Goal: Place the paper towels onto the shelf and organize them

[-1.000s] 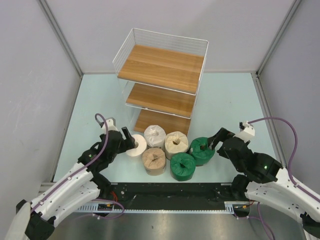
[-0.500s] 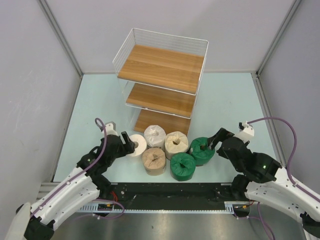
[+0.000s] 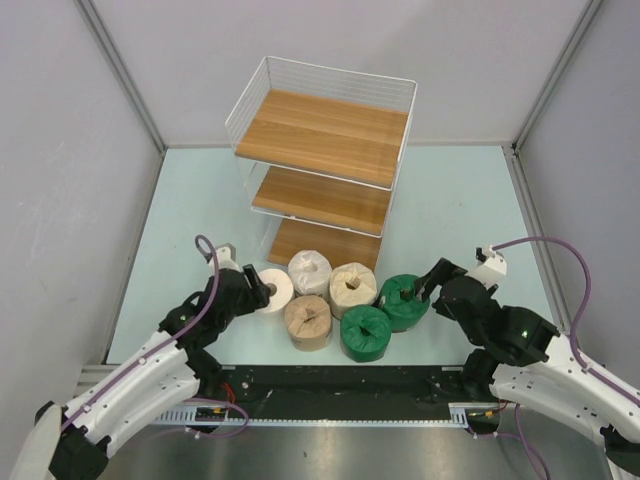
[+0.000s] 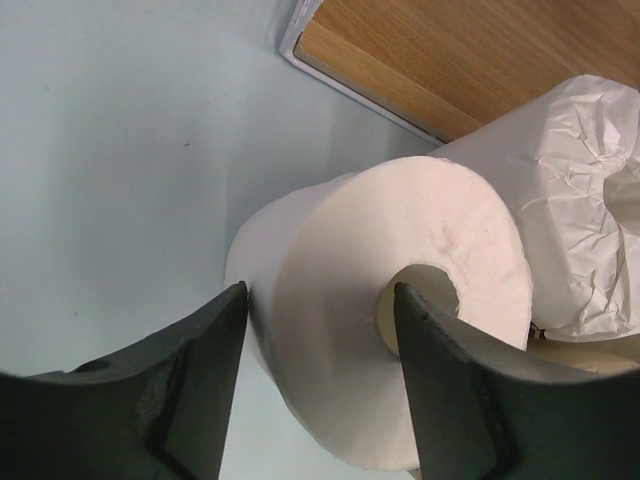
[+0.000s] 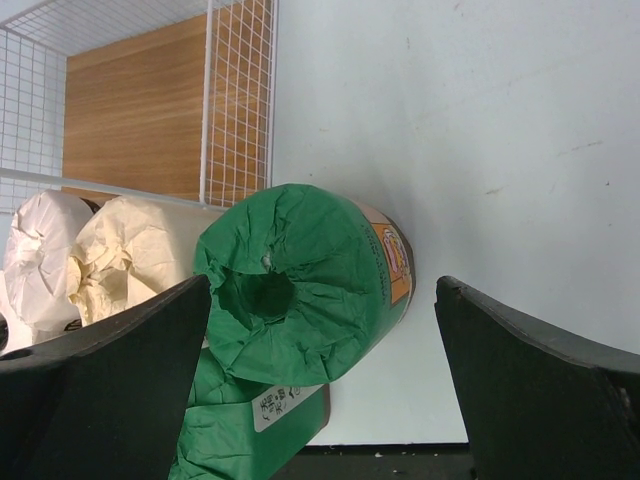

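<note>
Six rolls stand clustered in front of the white wire shelf (image 3: 325, 135). My left gripper (image 3: 252, 285) is closing around the wall of the plain white roll (image 3: 275, 291), one finger outside and one in its core; in the left wrist view the gripper (image 4: 318, 300) straddles that roll's wall. The white-wrapped roll (image 3: 310, 270) sits right behind it. My right gripper (image 3: 427, 289) is open wide around the far dark green roll (image 3: 404, 300), apart from it; the right wrist view shows this gripper (image 5: 322, 290) and roll (image 5: 320, 250). The second green roll (image 3: 366, 332) stands nearer.
A beige roll (image 3: 352, 288) and a tan roll (image 3: 308, 318) fill the middle of the cluster. The shelf's bottom board (image 4: 450, 50) lies just beyond the white rolls. Grey walls close in on both sides of the table (image 3: 460, 200).
My left arm has shifted a little down and forward at the plain white roll, its fingers settling around the roll's wall. The right arm has barely moved.
</note>
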You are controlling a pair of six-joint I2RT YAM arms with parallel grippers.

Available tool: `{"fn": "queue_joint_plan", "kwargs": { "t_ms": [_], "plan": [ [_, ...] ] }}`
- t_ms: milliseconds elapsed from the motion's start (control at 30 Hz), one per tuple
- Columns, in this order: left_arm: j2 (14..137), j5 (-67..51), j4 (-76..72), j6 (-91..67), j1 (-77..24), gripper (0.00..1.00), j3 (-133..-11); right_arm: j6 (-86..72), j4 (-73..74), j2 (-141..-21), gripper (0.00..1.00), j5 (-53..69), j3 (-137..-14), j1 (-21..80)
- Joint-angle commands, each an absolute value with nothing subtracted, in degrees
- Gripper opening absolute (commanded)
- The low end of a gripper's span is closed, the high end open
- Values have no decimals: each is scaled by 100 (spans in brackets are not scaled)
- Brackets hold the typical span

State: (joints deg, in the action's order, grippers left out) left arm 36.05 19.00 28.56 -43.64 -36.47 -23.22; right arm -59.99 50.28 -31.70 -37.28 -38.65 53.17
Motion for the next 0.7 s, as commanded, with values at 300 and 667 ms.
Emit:
{"fn": "queue_joint_plan", "kwargs": {
  "t_ms": [300,667],
  "plan": [
    [3333,1854,3628,-4377,-3683,49,-3040,-6310,5133,-2927,100,-3999,-3718,5335],
    [2892,1794,5106,-4263,-3674,50,-5281,-6337,5063,-2936,100,-3955,-3683,5326]
  ]
}}
